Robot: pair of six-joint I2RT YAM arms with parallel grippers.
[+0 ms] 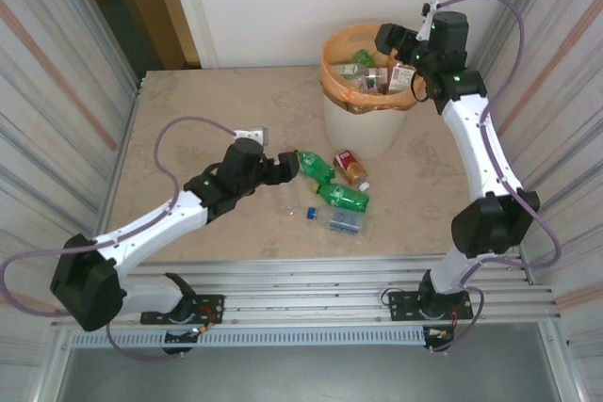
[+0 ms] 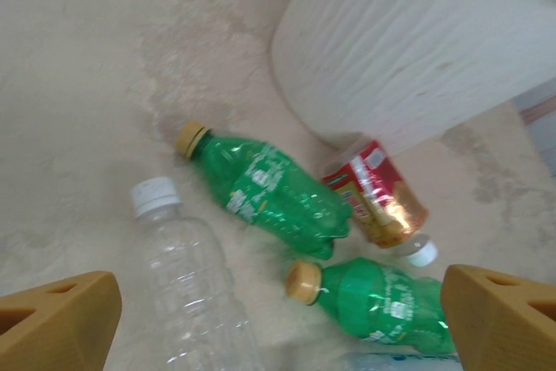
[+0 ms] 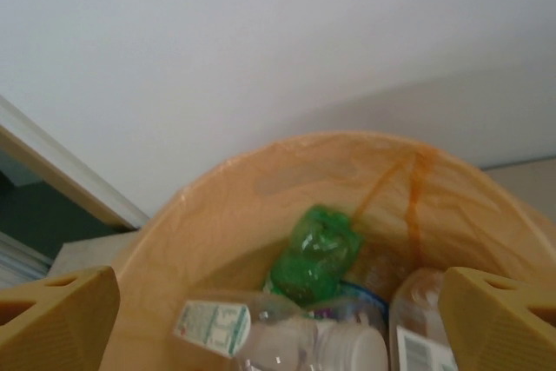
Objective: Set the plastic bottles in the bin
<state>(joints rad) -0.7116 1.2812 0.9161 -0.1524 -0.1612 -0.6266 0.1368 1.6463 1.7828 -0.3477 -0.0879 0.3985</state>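
Note:
Several plastic bottles lie on the table in front of the bin (image 1: pixel 358 127): two green ones (image 1: pixel 317 167) (image 1: pixel 343 198), an orange-brown one with a red label (image 1: pixel 350 168) and clear ones (image 1: pixel 345 221). My left gripper (image 1: pixel 287 168) hovers open just left of them. From its wrist a clear white-capped bottle (image 2: pixel 187 275) and a green bottle (image 2: pixel 382 297) lie below its spread fingers (image 2: pixel 56 323). My right gripper (image 1: pixel 391 41) hangs open and empty over the bin's mouth. Below it, inside the orange liner (image 3: pixel 217 206), rest a crushed green bottle (image 3: pixel 317 254) and clear bottles (image 3: pixel 287 341).
The bin's cream wall (image 2: pixel 408 49) stands close behind the loose bottles. Corrugated metal walls (image 1: pixel 57 91) close in both sides of the table, and a white wall (image 1: pixel 283 7) runs behind it. Bare tabletop (image 1: pixel 188 110) stretches to the far left.

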